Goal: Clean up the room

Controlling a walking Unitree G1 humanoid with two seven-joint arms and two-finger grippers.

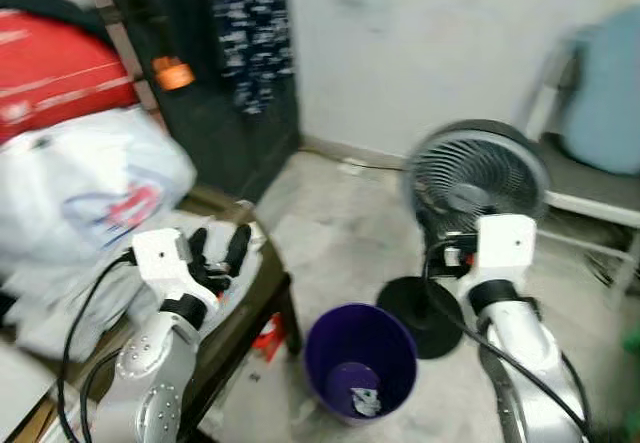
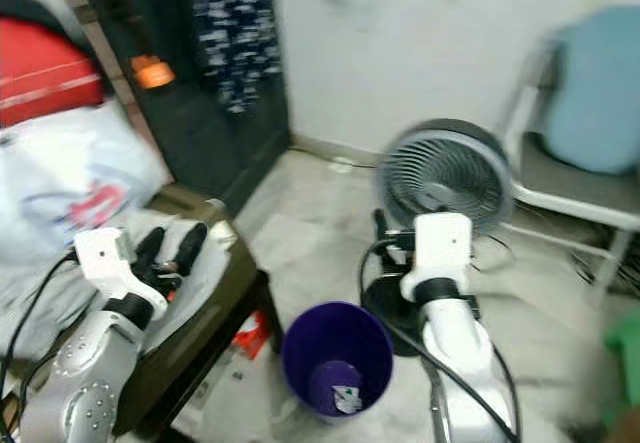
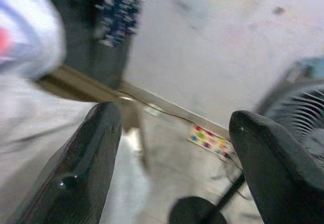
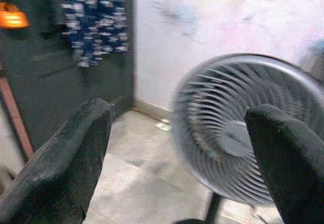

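Left gripper point(image 1: 222, 246), lower left: fingers spread, empty, above dark low table point(image 1: 262, 298). Right gripper point(image 4: 177, 153): spread, empty, facing grey round floor fan point(image 1: 476, 178). Purple plastic bin point(image 1: 360, 361), bottom centre.

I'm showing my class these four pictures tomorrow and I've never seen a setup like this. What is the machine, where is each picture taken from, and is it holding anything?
This is a walking humanoid robot with two silver arms, each ending in two long black fingers. The two wide pictures come from a pair of cameras on its head, looking down and forward. The other two come from a camera on each wrist, looking out between that arm's fingers.

The left gripper is raised over a low dark table piled with white bags. The right gripper points toward a grey floor fan. Both sets of fingers are spread open and hold nothing.

On the floor between the arms stands a purple bin with a small scrap of litter inside. A light blue chair stands behind the fan.
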